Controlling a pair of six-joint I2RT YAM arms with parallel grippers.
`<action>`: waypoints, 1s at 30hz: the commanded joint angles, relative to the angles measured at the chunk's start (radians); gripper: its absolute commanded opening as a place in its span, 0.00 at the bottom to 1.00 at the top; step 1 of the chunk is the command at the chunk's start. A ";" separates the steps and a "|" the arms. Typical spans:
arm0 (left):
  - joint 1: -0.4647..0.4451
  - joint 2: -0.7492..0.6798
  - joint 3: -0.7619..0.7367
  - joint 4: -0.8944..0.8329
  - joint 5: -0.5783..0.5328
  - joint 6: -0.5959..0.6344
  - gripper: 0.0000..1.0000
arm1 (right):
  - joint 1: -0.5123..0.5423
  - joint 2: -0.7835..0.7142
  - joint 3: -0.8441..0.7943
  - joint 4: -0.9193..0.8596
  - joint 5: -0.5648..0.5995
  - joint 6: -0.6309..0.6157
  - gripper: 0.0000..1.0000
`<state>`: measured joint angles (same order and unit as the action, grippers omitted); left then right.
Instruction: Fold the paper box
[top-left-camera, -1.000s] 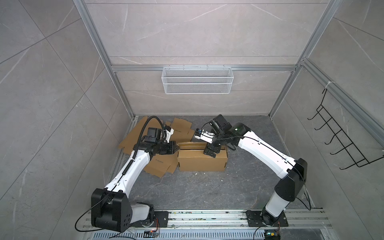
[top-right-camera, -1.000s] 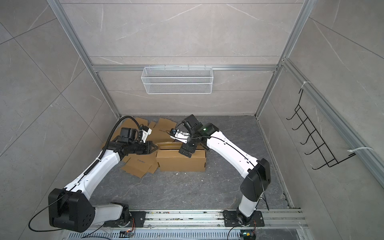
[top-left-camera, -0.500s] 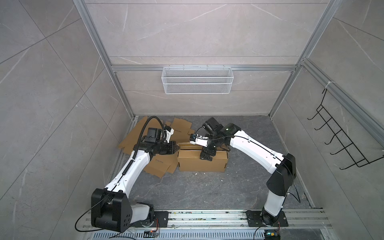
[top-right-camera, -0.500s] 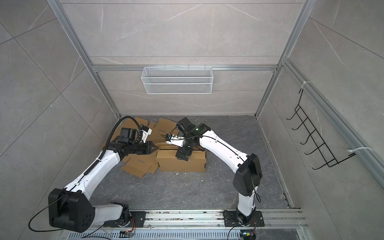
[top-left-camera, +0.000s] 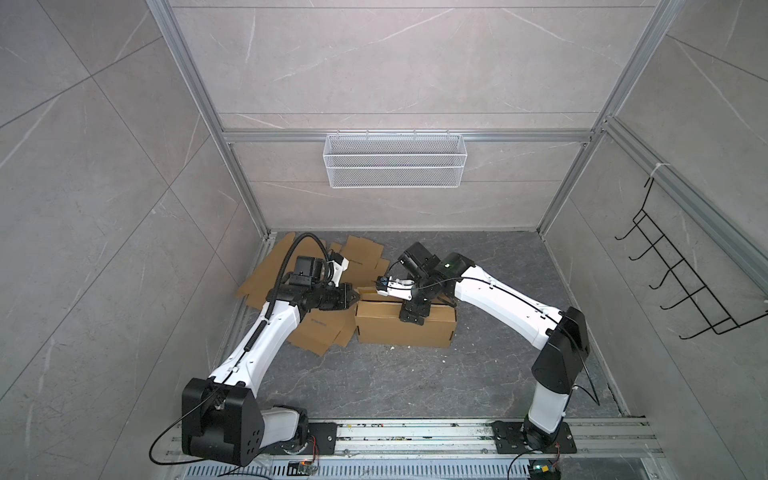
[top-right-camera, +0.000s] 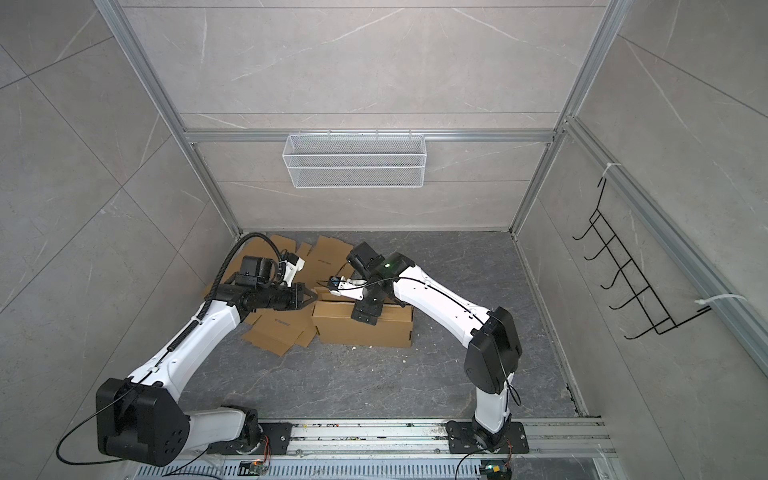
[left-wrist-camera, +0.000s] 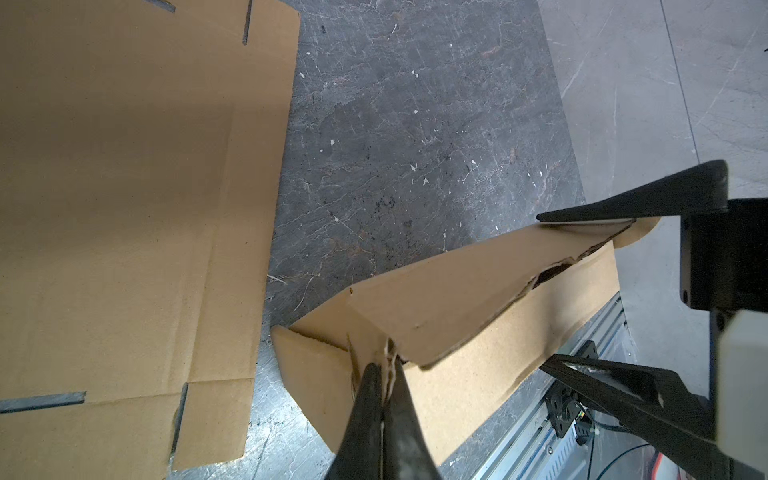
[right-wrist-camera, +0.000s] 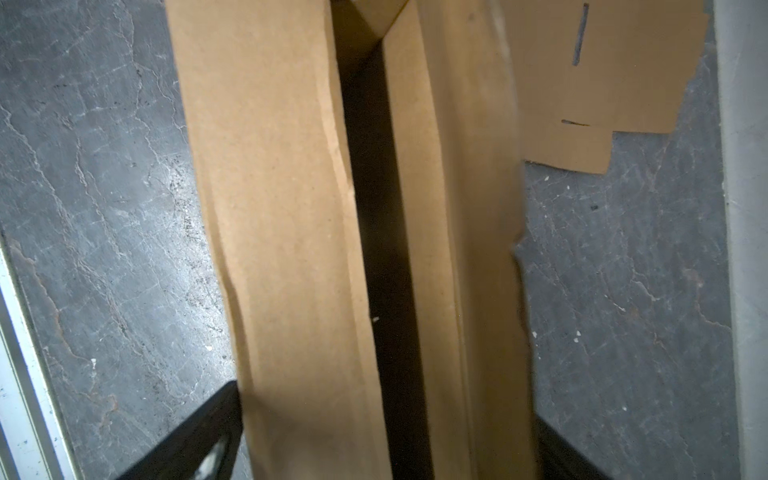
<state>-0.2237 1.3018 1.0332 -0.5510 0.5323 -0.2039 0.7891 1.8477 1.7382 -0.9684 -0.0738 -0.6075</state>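
The brown paper box (top-left-camera: 390, 332) (top-right-camera: 345, 330) stands in the middle of the floor, its top flaps partly folded in. My left gripper (top-left-camera: 354, 297) (left-wrist-camera: 386, 368) is shut on the edge of the box's left end flap (left-wrist-camera: 457, 299). From above, my right gripper (top-left-camera: 412, 318) (right-wrist-camera: 386, 449) straddles the box (right-wrist-camera: 282, 208). It is open, with one black finger (right-wrist-camera: 195, 432) on each long side, close against the cardboard. A dark gap runs between the two top flaps. The right gripper's fingers (left-wrist-camera: 648, 195) also show in the left wrist view.
Flat cardboard sheets (top-left-camera: 361, 253) (top-left-camera: 320, 332) lie on the floor behind and left of the box. A white wire basket (top-left-camera: 395, 162) hangs on the back wall, and a black hook rack (top-left-camera: 685, 282) on the right wall. The arms' rail (top-left-camera: 415, 432) runs along the front.
My right gripper has moved left along the box and come down over it, its jaws narrowing a little. The left gripper keeps its hold and has not moved.
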 joint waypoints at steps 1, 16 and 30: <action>-0.015 0.004 -0.045 -0.142 0.018 0.020 0.02 | 0.007 0.033 0.002 -0.006 0.011 -0.020 0.87; -0.012 -0.079 -0.054 -0.122 0.070 -0.006 0.18 | 0.010 0.028 -0.040 0.027 0.042 -0.010 0.71; 0.097 -0.161 -0.051 -0.051 0.238 -0.087 0.47 | 0.025 -0.033 -0.144 0.127 0.098 0.020 0.57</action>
<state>-0.1623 1.1847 0.9806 -0.6456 0.6746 -0.2413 0.8070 1.8164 1.6337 -0.8455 -0.0097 -0.6193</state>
